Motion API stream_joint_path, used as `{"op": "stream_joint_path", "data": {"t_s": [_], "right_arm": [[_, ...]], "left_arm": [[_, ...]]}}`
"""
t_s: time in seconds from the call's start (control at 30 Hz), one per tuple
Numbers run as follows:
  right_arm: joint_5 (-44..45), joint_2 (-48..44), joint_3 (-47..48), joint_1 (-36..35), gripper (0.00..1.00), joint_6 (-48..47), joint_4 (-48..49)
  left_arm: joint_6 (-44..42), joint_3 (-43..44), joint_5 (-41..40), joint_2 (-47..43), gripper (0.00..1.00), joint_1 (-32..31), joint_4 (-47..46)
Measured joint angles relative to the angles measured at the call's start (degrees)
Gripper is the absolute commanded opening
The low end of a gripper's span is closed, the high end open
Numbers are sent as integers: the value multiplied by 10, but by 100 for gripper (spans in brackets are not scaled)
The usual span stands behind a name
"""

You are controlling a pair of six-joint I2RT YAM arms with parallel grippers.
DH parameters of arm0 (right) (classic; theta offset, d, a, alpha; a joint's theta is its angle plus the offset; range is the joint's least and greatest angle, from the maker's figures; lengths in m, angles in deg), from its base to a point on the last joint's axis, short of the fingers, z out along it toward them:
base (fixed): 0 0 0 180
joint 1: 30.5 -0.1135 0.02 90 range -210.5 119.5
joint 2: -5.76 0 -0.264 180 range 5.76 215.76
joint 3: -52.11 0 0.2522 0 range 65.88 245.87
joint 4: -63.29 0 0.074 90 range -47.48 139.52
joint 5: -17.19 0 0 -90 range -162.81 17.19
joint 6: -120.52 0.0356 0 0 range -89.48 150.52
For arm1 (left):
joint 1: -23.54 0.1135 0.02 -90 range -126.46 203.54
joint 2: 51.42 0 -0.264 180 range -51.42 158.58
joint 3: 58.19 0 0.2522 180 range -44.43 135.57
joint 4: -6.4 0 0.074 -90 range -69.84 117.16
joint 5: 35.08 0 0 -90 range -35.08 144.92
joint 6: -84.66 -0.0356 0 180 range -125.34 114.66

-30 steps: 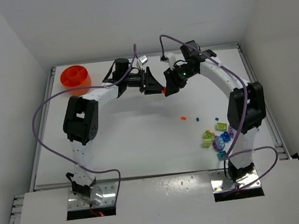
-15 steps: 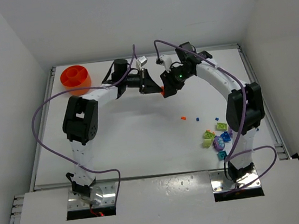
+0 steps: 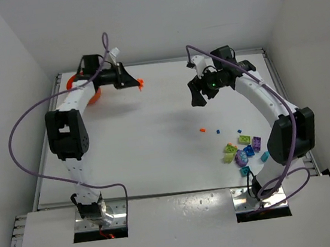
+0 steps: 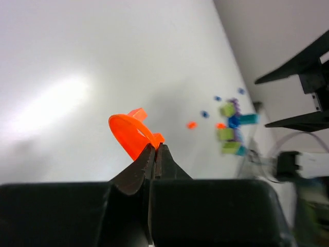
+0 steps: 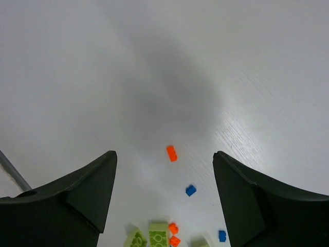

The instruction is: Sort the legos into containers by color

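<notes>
Our left gripper (image 4: 155, 147) pinches an orange lego (image 4: 132, 135) near the table's (image 3: 157, 154) far edge, beside the orange bowl (image 3: 94, 96) in its far-left corner. Next we centre over the bowl and release. Our right gripper (image 3: 197, 93) gapes empty.

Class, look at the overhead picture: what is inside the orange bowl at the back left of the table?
Nothing inside can be made out. Only edges of the orange bowl show; the left arm lies across it and covers its inside.

Glossy plastic legos (image 3: 244, 139), smooth sheeny table (image 3: 157, 154), matt black fingers (image 4: 134, 179)
</notes>
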Motion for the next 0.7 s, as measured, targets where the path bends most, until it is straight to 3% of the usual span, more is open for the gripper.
{"op": "stream_joint_path", "data": {"t_s": [0.1,0.23,0.43,0.7], "right_arm": [[9,3,-17,10,76,0,2],[12,22,-23,21,76,0,0],[12,47,-17,25,76,0,-3],[12,61,-7,25,76,0,-4]], "left_arm": [[-99,111,-51,0,3,58,81],[-190,204,-112,-4,3,117,121],[-263,232,-165,12,3,148,184],[-290,256,-232,68,3,147,220]]}}
